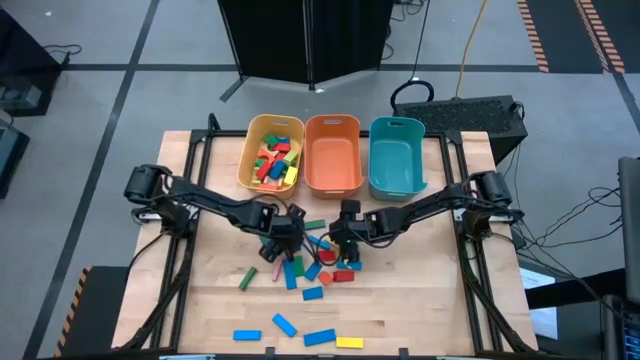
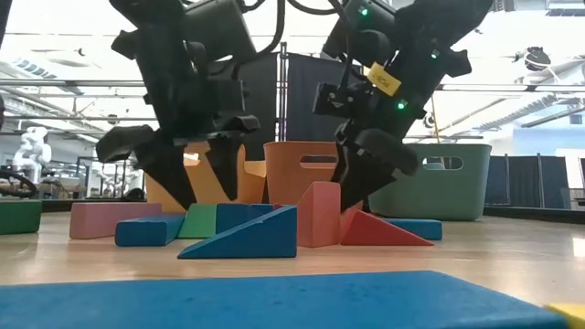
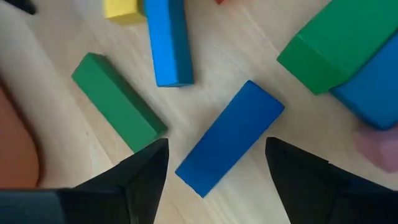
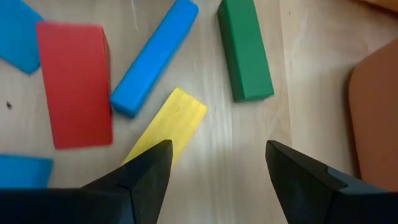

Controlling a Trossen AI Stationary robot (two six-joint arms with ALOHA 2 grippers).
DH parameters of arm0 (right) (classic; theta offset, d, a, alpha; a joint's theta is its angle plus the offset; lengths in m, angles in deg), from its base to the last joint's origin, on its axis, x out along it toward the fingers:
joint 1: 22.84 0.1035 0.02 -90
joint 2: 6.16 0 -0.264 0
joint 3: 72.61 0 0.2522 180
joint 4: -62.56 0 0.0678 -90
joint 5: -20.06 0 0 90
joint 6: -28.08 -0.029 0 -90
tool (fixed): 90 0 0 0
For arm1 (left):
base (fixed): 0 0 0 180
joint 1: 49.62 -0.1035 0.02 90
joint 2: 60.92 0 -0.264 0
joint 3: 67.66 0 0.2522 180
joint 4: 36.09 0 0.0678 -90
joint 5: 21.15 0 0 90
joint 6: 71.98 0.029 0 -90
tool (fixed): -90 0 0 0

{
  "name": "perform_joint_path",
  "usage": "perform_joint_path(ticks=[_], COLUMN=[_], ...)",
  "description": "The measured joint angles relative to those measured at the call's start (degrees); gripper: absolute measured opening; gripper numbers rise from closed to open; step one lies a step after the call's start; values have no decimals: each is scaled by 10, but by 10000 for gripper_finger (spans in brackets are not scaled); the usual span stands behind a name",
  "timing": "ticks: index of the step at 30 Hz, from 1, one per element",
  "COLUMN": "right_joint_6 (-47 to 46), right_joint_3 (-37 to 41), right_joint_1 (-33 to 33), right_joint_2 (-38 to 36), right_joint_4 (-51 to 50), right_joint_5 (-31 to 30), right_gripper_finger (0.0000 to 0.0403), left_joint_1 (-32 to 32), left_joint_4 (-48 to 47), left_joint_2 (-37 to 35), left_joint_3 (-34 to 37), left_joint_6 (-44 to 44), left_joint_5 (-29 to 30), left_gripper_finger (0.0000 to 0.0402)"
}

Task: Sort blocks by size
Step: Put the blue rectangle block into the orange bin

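Observation:
Wooden blocks lie loose on the table's middle and near part: a blue block (image 3: 230, 137) lies flat between the fingers of my open left gripper (image 3: 214, 146), which points down over it (image 1: 283, 245). I see no touch. Around it lie a green bar (image 3: 115, 99), a blue bar (image 3: 168, 40) and a large green block (image 3: 339, 43). My right gripper (image 4: 217, 146) stands open over bare wood (image 1: 345, 240); a yellow block (image 4: 168, 121) runs under one finger, beside a blue bar (image 4: 155, 56), a green bar (image 4: 245, 50) and a red block (image 4: 74, 84).
Three bins stand in a row at the far side: a yellow bin (image 1: 248, 150) with several blocks, an orange bin (image 1: 333, 175) and a teal bin (image 1: 397, 180). More blue blocks and a yellow one (image 1: 349, 342) lie near the front edge. The two grippers stand close together.

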Motion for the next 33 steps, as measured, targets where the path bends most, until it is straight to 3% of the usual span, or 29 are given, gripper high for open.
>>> perform_joint_path(ticks=[4, 12, 18, 24, 33], right_joint_6=[-2, -12, -32, -45, -97], right_joint_3=[0, 0, 0, 0, 0], right_joint_1=[5, 13, 20, 36, 59], right_joint_2=[-8, -34, -57, -80, -95], right_joint_4=[-32, -68, -85, -94, -167], right_joint_5=[-1, -2, -26, -55, -124], right_gripper_finger=[247, 247, 247, 247, 247], left_joint_1=[0, -19, -42, -66, -79], left_joint_4=[-9, -12, -29, -29, -43], left_joint_2=[17, 32, 35, 36, 36], left_joint_3=[-2, -5, -14, -25, -61], left_joint_6=[65, 72, 19, -42, -100], left_joint_5=[-13, -45, -91, -80, -83], left_gripper_finger=[266, 229, 161, 86, 99])
